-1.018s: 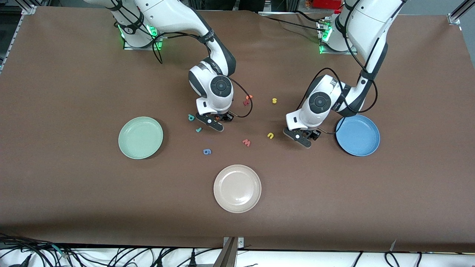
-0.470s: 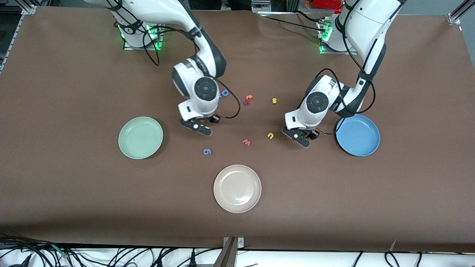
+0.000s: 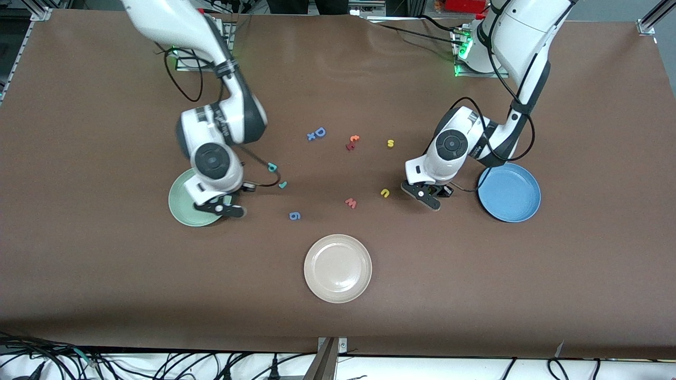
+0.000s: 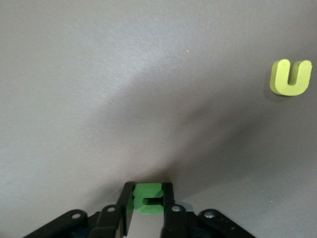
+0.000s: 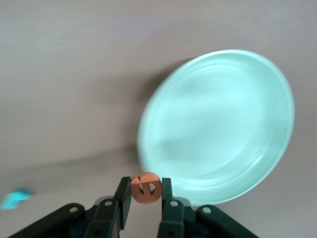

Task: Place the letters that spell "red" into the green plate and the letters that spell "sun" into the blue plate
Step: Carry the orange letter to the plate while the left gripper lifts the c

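My right gripper [image 3: 222,207] hangs over the rim of the green plate [image 3: 182,205], shut on the orange "e" [image 5: 145,187]. In the right wrist view the green plate [image 5: 218,124] lies just past the fingertips. My left gripper [image 3: 429,199] is down at the table between the yellow "u" [image 3: 385,193] and the blue plate [image 3: 509,191], shut on the green u/n letter [image 4: 148,198]. The teal "d" [image 3: 272,167] and teal "r" [image 3: 283,184] lie on the table beside the green plate. The yellow "s" [image 3: 391,143] lies farther from the front camera.
A beige plate [image 3: 338,268] sits nearest the front camera. Loose letters lie mid-table: a pink "w" [image 3: 351,202], a blue "6" shape [image 3: 295,215], an orange "t" with a red letter [image 3: 353,141], and a blue "D" with an "x" [image 3: 317,133].
My right arm has swung from the middle of the table to the green plate, carrying the orange "e". My left gripper has closed on the green letter, staying in place.
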Tool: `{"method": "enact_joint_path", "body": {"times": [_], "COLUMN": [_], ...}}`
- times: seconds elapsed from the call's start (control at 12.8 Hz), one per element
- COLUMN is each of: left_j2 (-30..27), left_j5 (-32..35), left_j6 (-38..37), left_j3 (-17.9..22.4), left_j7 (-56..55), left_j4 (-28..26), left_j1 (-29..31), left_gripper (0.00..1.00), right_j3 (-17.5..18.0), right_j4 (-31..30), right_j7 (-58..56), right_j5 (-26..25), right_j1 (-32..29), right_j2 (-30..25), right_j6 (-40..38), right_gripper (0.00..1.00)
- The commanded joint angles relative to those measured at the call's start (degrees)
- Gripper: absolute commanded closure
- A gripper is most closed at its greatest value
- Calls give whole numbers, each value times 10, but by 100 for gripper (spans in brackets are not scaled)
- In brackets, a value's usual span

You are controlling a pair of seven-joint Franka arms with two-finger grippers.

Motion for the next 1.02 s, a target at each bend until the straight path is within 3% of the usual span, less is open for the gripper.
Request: {"method": "enact_joint_path", "body": {"times": [0.0, 0.31, 0.63, 0.94], "left_j2": [11, -15, -35, -63], "left_j5": [18, 13, -68, -75], "left_j6": [5, -28, -46, -88], "left_j3": [6, 30, 89, 119], "left_j7": [-10, 46, 196, 258], "left_j4": [5, 40, 44, 26], "left_j1": [-4, 3, 16, 57], "left_gripper": [87, 92, 92, 92], "right_j3": [5, 4, 4, 5], "right_j4": [-28, -82, -81, -78], "right_j7": [-91, -121, -121, -121], "right_j5": [31, 35, 34, 36], "right_j1": [-39, -61, -61, -61], "right_j2": [-8, -2, 0, -1], "right_j6": [3, 67, 63, 61], "right_gripper": [83, 83, 78, 69]}}
